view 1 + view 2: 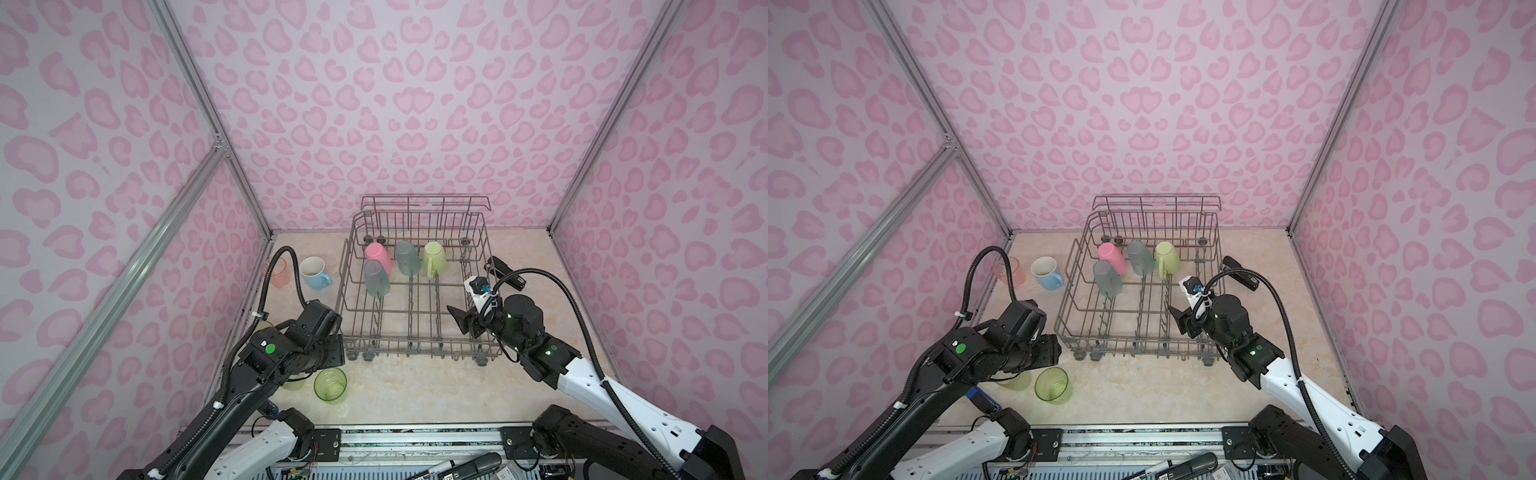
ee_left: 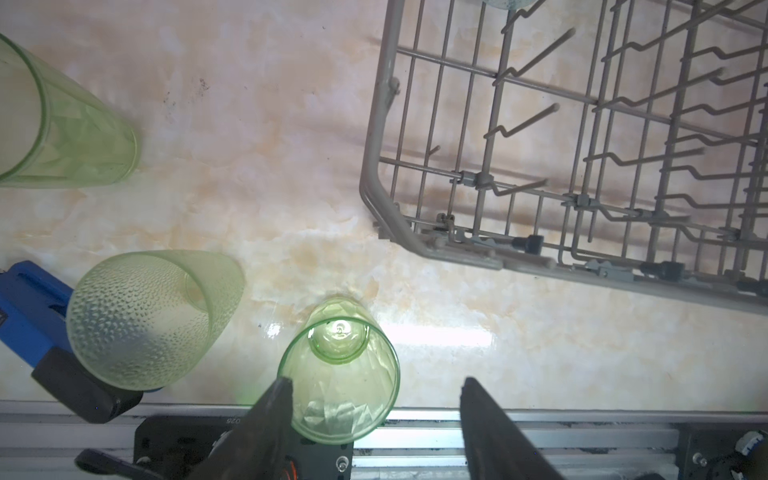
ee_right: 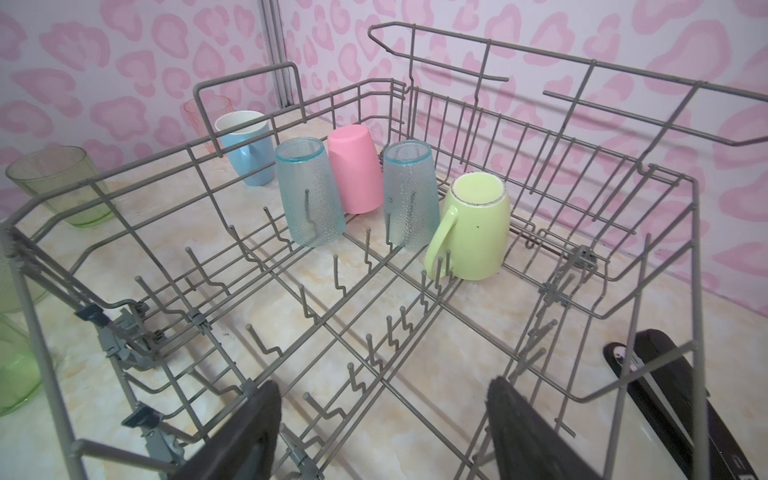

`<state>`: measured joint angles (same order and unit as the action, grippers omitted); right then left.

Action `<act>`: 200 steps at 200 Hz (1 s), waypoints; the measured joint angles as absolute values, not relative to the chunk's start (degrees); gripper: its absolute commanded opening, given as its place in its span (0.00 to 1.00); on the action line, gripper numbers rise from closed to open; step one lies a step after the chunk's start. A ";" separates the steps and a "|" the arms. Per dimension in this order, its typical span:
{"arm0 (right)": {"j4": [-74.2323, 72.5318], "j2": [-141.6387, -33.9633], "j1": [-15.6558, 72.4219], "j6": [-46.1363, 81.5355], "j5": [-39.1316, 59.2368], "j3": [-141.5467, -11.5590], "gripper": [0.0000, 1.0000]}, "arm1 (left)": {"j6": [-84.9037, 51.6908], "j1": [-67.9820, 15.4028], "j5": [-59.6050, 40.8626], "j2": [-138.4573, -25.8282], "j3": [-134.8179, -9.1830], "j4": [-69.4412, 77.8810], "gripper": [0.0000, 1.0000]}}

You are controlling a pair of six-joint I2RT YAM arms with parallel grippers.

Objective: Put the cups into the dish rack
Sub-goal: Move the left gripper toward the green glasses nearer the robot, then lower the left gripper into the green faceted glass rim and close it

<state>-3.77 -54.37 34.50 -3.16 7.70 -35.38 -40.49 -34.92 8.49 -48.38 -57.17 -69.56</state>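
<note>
Jaws on your left gripper (image 2: 376, 382) stand apart and clamp nothing. The right gripper (image 3: 384, 384) is also spread and empty, parked, I think, at the near corner of the large grey wire dish rack (image 1: 415, 343). 4 cups sit mouth-down on its far tines, probably for draining: 2 teal dimpled tumblers (image 3: 309, 191), 1 pink tumbler (image 3: 353, 170), 1 light-green mug (image 3: 478, 224). Outside the rack, the translucent green faceted tumbler (image 2: 340, 374) stands upright on the table (image 2: 291, 124), between the left jaws, nearer to 1 finger.

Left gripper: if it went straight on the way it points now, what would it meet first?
Probably the faceted green tumbler, which stands upright and off-centre between the open jaws of the left gripper. Depth is unclear, so a fingertip might strike its rim first.
</note>
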 measured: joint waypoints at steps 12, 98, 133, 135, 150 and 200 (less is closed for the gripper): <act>-3.77 -54.52 34.50 -3.14 8.64 -35.35 0.77 | -40.51 -35.55 8.51 -45.84 -54.94 -69.25 0.58; -4.49 -52.86 32.88 -2.57 9.21 -33.71 0.77 | -40.69 -42.19 8.25 -44.03 -48.38 -69.08 0.56; -4.51 -52.62 32.51 -2.55 9.26 -33.21 0.77 | -42.65 -45.63 9.65 -46.24 -47.79 -68.93 0.53; -4.51 -52.62 32.51 -2.55 9.28 -33.21 0.77 | -42.85 -45.80 9.72 -46.33 -47.68 -68.93 0.53; -4.80 -52.93 32.51 -2.55 9.43 -33.21 0.77 | -44.45 -47.13 10.33 -47.03 -47.33 -69.17 0.52; -4.86 -54.00 32.49 -2.52 10.09 -33.10 0.77 | -50.04 -51.68 12.12 -48.86 -45.23 -68.49 0.52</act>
<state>-4.86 -54.00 32.49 -2.52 10.09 -33.10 -50.04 -51.68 12.12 -48.86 -45.23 -68.49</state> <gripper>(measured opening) 0.771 0.520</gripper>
